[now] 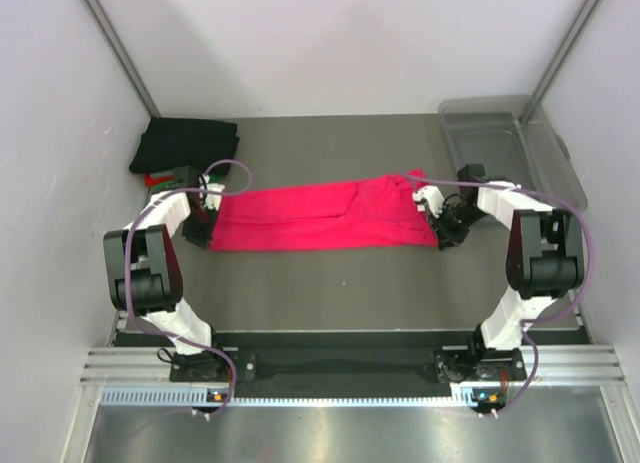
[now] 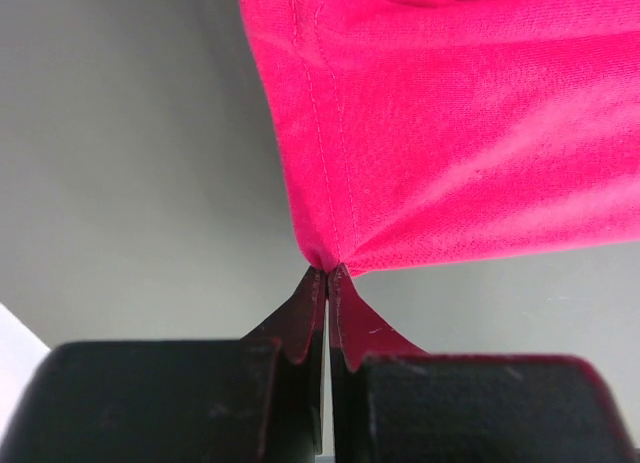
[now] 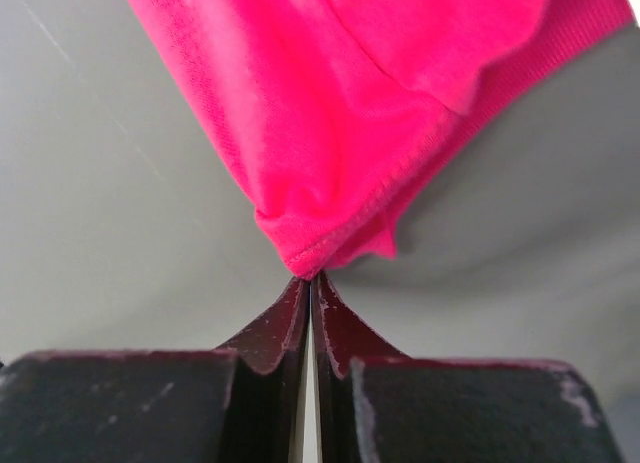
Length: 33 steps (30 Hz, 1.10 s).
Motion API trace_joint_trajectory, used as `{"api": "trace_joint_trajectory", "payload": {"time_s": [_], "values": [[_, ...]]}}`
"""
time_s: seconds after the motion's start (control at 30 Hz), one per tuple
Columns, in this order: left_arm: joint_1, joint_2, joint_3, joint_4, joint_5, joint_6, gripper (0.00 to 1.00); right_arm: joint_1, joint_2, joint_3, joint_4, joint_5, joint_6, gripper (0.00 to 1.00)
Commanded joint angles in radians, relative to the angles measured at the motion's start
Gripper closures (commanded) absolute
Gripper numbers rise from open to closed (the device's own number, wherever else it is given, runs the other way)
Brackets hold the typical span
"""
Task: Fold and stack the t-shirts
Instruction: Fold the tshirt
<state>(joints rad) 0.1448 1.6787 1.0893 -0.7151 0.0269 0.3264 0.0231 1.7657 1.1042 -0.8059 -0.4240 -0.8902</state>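
Two closed grips stretch the pinkish-red t-shirt (image 1: 300, 218) across mid-table: left gripper (image 2: 327, 270) pinching its left corner, right gripper (image 3: 310, 276) pinching its right end; folded black t-shirt (image 1: 190, 141) lies far left.

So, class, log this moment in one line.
left pincer shut on pink t-shirt; right pincer shut on pink t-shirt; folded black t-shirt back left

Two arms, white shells with black joints: left arm (image 1: 150, 273), right arm (image 1: 540, 248). A purple cable (image 1: 586, 253) loops off each. Tool fingers (image 2: 300, 328) are black wedges narrowing to thin tips, their blocks scuffed.
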Motion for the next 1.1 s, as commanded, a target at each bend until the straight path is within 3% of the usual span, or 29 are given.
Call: {"api": "trace_joint_trajectory", "payload": {"time_s": [0.0,0.53,0.63,0.67,0.77,0.8,0.83,0.97,1.07], "values": [[0.021,-0.002,0.0,0.026,-0.051,0.04,1.0,-0.011,-0.077,-0.01,0.028,0.037,-0.035,1.0],[0.036,-0.016,0.026,0.022,-0.068,0.069,1.0,-0.009,-0.061,-0.015,0.051,0.096,-0.021,0.99],[0.036,-0.03,0.032,0.013,-0.045,0.083,1.0,-0.009,-0.075,-0.02,0.053,0.097,-0.019,0.95],[0.036,-0.034,0.037,-0.001,-0.023,0.089,1.0,-0.009,-0.08,-0.02,0.05,0.094,-0.019,0.88],[0.038,-0.088,0.029,-0.015,0.053,0.103,0.76,-0.008,-0.1,-0.009,0.017,0.074,-0.023,0.82],[0.036,-0.137,0.023,-0.014,0.062,0.109,0.55,-0.008,-0.116,-0.007,-0.001,0.07,-0.02,0.8],[0.038,-0.166,0.018,-0.011,0.067,0.112,0.5,-0.008,-0.126,-0.001,-0.013,0.061,-0.019,0.79],[0.033,-0.295,-0.031,-0.006,0.108,0.183,0.44,-0.002,-0.176,0.0,-0.044,0.024,-0.021,0.78],[0.024,-0.371,-0.08,-0.035,0.155,0.371,0.42,0.008,-0.203,0.0,-0.062,0.004,-0.019,0.77]]}}
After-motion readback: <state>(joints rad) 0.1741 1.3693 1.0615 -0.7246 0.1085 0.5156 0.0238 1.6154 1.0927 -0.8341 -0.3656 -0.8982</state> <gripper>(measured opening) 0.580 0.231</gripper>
